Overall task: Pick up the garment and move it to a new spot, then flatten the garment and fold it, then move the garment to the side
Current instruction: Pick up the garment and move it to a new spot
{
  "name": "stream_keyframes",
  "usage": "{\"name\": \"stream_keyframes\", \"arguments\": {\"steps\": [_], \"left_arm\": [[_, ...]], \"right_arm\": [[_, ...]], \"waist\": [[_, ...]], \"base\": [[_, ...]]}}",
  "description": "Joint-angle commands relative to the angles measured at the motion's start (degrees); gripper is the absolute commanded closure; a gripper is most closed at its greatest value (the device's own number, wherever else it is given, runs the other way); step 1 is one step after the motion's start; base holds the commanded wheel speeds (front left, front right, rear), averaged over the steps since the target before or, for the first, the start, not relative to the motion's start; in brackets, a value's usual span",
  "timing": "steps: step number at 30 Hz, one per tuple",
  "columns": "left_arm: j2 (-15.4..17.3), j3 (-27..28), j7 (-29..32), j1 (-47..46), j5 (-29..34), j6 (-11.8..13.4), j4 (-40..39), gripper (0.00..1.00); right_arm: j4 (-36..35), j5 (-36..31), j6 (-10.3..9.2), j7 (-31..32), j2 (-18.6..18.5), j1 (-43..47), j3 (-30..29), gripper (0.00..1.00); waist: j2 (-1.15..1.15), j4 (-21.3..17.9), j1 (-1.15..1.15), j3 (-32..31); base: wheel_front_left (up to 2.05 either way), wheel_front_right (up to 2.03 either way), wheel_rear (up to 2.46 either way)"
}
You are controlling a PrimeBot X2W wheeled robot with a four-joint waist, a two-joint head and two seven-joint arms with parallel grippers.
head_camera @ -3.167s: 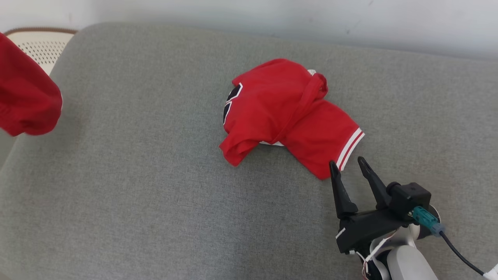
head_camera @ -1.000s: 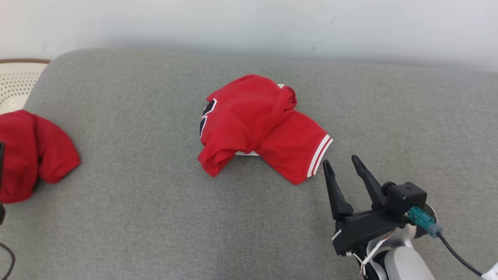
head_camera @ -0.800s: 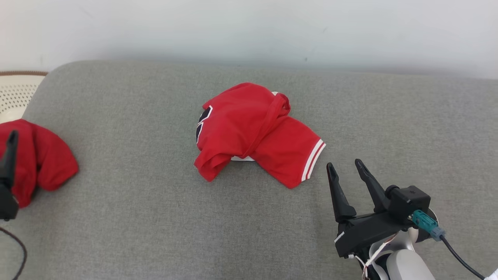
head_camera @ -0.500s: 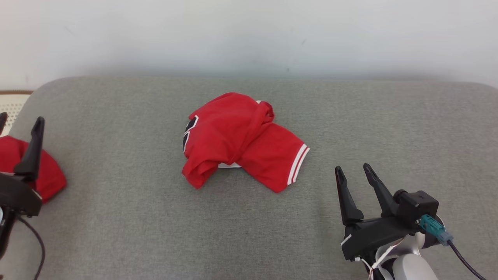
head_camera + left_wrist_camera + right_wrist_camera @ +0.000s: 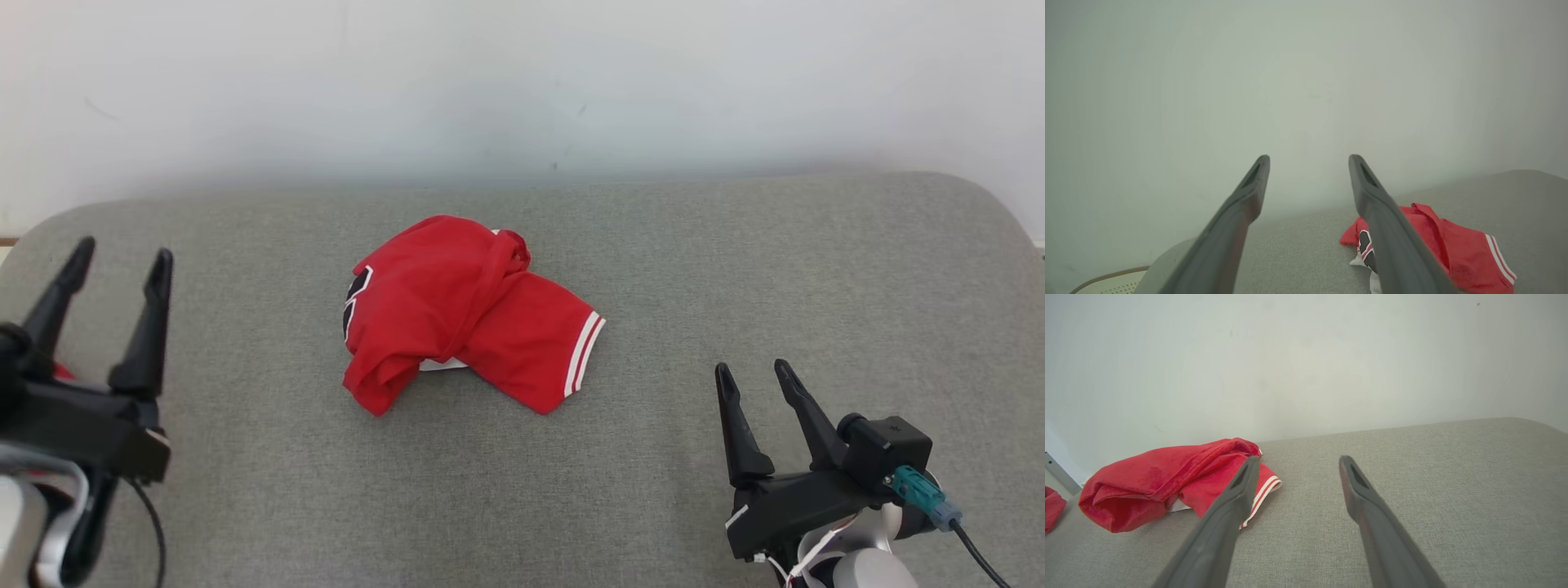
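Left hand has come fully into view since half a second ago, spread and empty. Right hand is spread and empty too. Ahead of both, between them, the crumpled red garment lies on the grey cushion. Behind the cushion rises a plain white wall.

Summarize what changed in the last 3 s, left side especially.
A second red garment that hung at the left came down onto the left end of the grey cushion, and the left claw drew back from it, open and empty. The head camera shifted too, so the whole frame moved. Unchanged: the crumpled red jersey mid-cushion, and the right claw open beside it.
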Motion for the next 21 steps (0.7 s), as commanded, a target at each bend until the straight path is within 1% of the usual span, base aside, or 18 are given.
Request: {"name": "stream_keyframes", "arguments": {"steps": [1,9,13,21], "left_arm": [[-0.6,-0.1,-0.6,2.6,-0.3,1.0,-1.3,0.00],[-3.3,0.3,-3.2,9.2,-0.7,5.6,-4.9,0.00],[-3.9,1.3,-4.6,12.8,-0.2,7.9,-6.4,0.00],[-5.8,1.6,-6.3,19.5,0.7,10.6,-9.4,0.00]], "right_arm": [[-0.1,0.4,0.02,0.0,0.0,0.6,-0.2,0.00],[-0.2,0.6,0.02,-0.1,0.0,1.3,-1.3,0.00],[0.2,0.8,0.02,-0.3,0.0,1.5,-1.4,0.00],[1.0,1.0,0.02,-0.2,0.0,2.2,-2.4,0.00]], "waist": [[0.00,-0.6,0.00,-0.1],[0.00,-1.3,0.00,0.0],[0.00,-1.2,0.00,0.0],[0.00,0.1,0.00,-0.4]], "base": [[0.00,0.00,0.00],[0.00,0.00,0.00],[0.00,0.00,0.00],[0.00,0.00,0.00]]}}
